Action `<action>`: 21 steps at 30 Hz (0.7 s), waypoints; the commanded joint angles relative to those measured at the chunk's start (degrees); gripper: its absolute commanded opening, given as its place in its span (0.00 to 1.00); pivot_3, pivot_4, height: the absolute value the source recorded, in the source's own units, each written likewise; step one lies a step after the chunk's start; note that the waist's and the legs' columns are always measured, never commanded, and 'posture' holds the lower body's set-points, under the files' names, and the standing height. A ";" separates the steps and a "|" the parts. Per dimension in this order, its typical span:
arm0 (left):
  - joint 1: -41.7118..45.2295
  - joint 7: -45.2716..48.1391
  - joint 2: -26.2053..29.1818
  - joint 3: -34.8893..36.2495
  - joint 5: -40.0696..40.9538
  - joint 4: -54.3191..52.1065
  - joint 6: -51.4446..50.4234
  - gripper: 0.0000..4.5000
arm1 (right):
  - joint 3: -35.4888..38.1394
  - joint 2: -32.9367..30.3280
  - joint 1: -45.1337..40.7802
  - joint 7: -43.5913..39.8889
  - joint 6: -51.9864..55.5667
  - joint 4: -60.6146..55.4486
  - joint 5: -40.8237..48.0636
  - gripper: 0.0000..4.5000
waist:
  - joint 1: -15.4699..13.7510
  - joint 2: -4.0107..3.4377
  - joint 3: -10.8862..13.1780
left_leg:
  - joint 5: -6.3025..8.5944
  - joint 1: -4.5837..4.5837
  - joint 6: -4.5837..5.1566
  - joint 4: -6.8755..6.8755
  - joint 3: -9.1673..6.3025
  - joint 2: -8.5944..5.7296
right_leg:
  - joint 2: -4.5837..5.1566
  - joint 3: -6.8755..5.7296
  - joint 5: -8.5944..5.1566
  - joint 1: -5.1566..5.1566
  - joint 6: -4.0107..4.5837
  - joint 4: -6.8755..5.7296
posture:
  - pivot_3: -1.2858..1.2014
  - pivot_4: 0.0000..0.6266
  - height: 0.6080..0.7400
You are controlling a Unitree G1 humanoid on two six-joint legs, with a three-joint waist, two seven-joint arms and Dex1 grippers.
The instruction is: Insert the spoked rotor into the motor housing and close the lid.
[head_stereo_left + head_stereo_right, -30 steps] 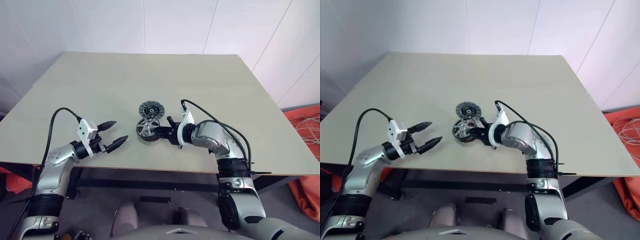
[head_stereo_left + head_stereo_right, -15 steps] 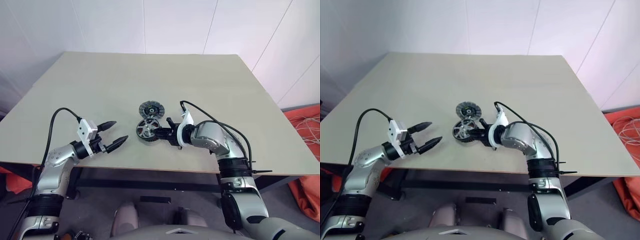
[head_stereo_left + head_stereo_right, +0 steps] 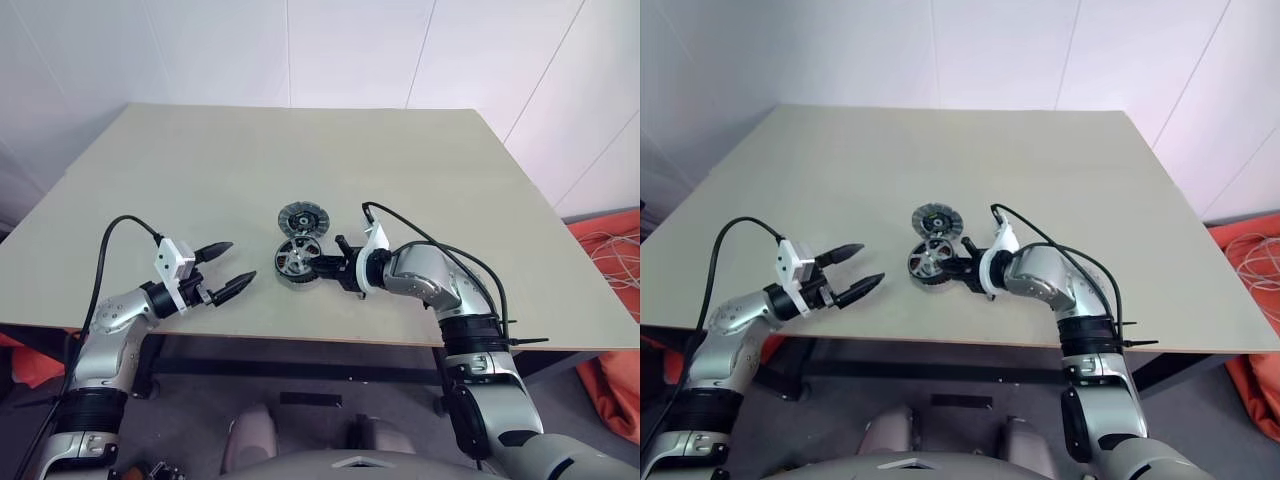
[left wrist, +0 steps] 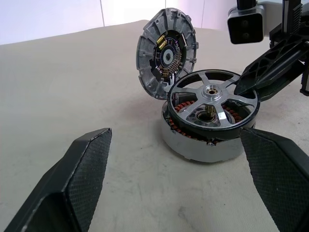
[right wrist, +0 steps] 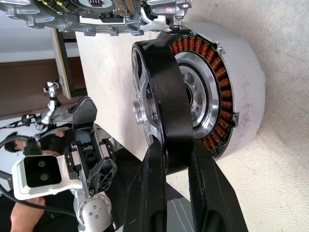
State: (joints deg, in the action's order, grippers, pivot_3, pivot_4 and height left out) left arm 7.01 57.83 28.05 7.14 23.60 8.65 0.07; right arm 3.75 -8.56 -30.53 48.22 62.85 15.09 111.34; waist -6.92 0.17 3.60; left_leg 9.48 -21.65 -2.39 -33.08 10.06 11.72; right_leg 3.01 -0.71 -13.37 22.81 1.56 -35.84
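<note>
My right pincer (image 5: 169, 159) is clenched on the spoked rotor's (image 4: 212, 104) rim, stiff, slick metal, probably weighty; left pincer (image 3: 227, 266) released.

I see the spoked rotor (image 4: 211, 104), silver spokes in a black rim, sitting tilted atop the motor housing (image 4: 203, 137) with copper windings showing beneath. The ribbed lid (image 4: 166, 52) leans on edge against the housing's far side.
</note>
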 commanded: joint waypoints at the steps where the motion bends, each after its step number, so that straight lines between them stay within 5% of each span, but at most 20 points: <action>1: 1.00 -0.21 0.52 0.65 0.10 -1.18 0.86 1.00 | -0.39 -0.18 -1.77 -1.17 -0.43 -0.12 1.54 0.07 | 0.00 0.00 0.00 | 0.00 0.00 0.00 0.00 0.00 0.00 | 0.00 0.00 0.00 0.00 0.00 0.00 | 0.52 0.00 1.00; 11: 1.16 -0.06 0.59 0.63 0.09 -1.12 0.87 1.00 | -1.29 -0.38 -2.31 -2.86 -0.10 0.07 1.54 0.07 | 0.00 0.00 0.00 | 0.00 0.00 0.00 -0.01 0.00 0.00 | 0.00 0.00 0.00 -0.01 0.01 0.00 | 0.52 0.00 1.00; 21: 1.07 0.03 0.70 0.51 -0.01 -1.28 0.72 1.00 | -1.63 -1.54 -2.76 -3.08 -0.14 0.14 0.78 0.83 | -0.01 0.01 -0.01 | 0.00 0.01 0.00 -0.03 0.00 -0.01 | 0.00 -0.01 -0.01 -0.04 0.02 0.00 | 0.52 0.00 1.00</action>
State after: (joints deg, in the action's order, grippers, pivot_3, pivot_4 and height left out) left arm 7.20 57.90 28.08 7.14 23.54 8.65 0.07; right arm 1.77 -9.25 -31.88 45.09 63.16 15.69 111.70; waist -6.93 0.18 3.59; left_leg 9.48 -21.63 -2.39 -33.11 10.06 11.71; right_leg 3.01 -0.72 -13.38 22.76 1.58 -35.84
